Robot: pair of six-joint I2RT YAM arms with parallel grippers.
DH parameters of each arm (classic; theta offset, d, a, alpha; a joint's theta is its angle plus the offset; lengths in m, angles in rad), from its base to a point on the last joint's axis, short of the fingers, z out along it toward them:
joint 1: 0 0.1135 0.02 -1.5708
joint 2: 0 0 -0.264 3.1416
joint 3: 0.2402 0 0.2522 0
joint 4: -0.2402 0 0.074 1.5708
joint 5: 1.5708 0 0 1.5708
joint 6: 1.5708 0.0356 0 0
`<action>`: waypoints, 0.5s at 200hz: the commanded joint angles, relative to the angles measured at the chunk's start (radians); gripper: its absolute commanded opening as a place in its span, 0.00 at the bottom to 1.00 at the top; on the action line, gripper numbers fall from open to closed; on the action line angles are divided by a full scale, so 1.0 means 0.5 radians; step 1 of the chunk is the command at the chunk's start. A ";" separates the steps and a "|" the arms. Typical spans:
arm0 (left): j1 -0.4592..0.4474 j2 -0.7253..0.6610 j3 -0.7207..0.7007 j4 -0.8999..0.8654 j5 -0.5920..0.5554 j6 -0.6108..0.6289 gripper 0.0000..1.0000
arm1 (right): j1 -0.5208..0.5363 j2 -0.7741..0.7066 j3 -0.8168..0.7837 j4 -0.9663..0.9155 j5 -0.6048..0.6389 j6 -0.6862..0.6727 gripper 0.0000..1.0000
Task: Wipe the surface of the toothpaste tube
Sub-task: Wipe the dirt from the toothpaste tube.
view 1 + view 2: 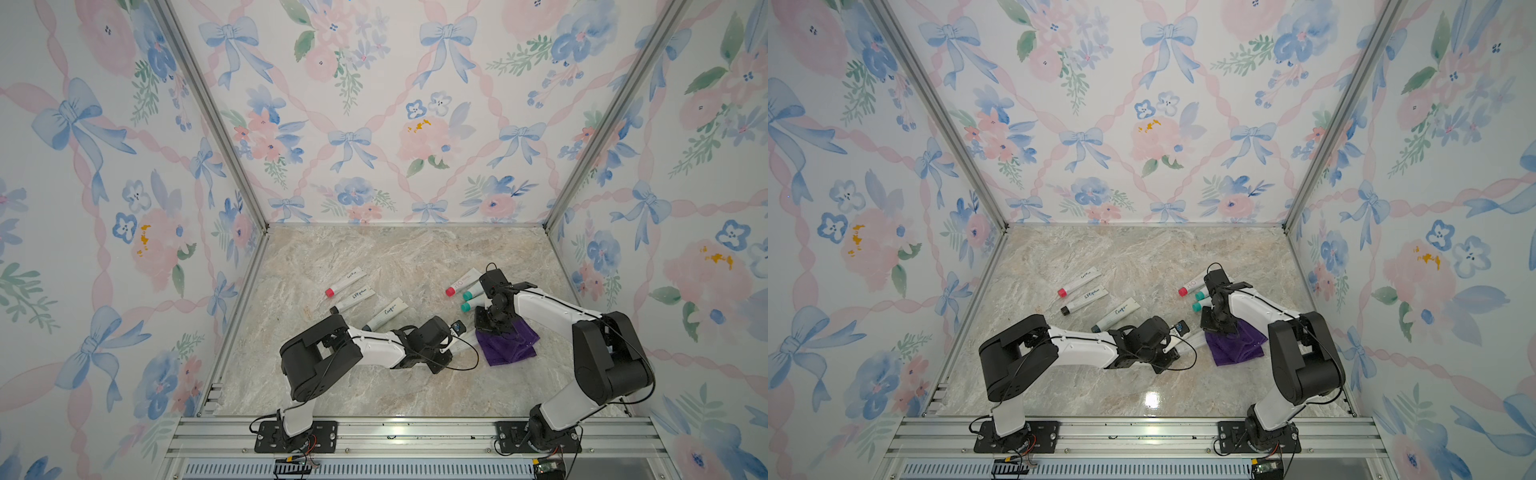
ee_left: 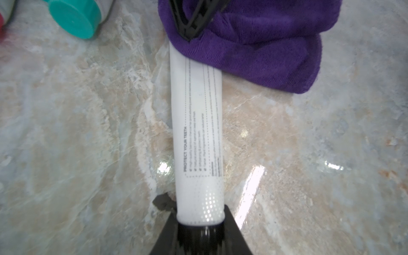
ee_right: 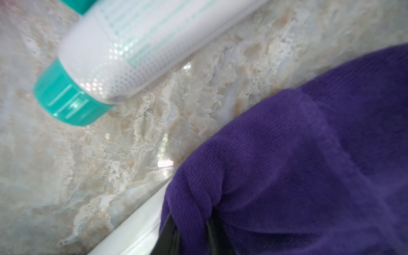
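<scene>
The toothpaste tube (image 2: 196,132) is white with small grey print and lies flat on the marble top. My left gripper (image 2: 199,223) is shut on its black-capped end. A purple cloth (image 2: 254,44) covers the tube's far, flat end. My right gripper (image 3: 192,223) is shut on a bunched fold of that cloth and presses it down onto the tube (image 3: 136,227). In both top views the two grippers meet at mid-table, the left gripper (image 1: 453,349) facing the cloth (image 1: 507,347) under the right gripper (image 1: 494,328).
Three more tubes lie in a row at the left: red cap (image 1: 345,282), black cap (image 1: 353,301), dark cap (image 1: 384,316). A red-capped tube (image 1: 463,282) and two teal-capped tubes (image 1: 468,295) lie just behind the right gripper. Papered walls enclose three sides.
</scene>
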 commanded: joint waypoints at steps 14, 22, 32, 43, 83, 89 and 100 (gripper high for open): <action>-0.012 0.001 -0.024 -0.009 -0.026 0.015 0.22 | 0.169 0.058 -0.029 -0.090 -0.049 -0.031 0.20; -0.011 0.000 -0.023 -0.009 -0.030 0.017 0.22 | 0.201 -0.015 -0.052 -0.082 -0.120 -0.026 0.19; -0.011 0.003 -0.023 -0.009 -0.033 0.015 0.22 | 0.235 -0.056 -0.080 -0.072 -0.214 -0.020 0.20; -0.011 0.005 -0.021 -0.008 -0.035 0.017 0.22 | 0.259 -0.099 -0.105 -0.073 -0.307 -0.016 0.20; -0.013 0.008 -0.022 -0.009 -0.041 0.013 0.22 | 0.252 -0.215 -0.160 -0.080 -0.374 -0.021 0.20; -0.011 0.008 -0.023 -0.008 -0.042 0.013 0.22 | 0.225 -0.199 -0.156 -0.091 -0.329 -0.025 0.20; -0.011 0.008 -0.023 -0.009 -0.042 0.010 0.22 | 0.173 -0.167 -0.147 -0.094 -0.254 -0.029 0.20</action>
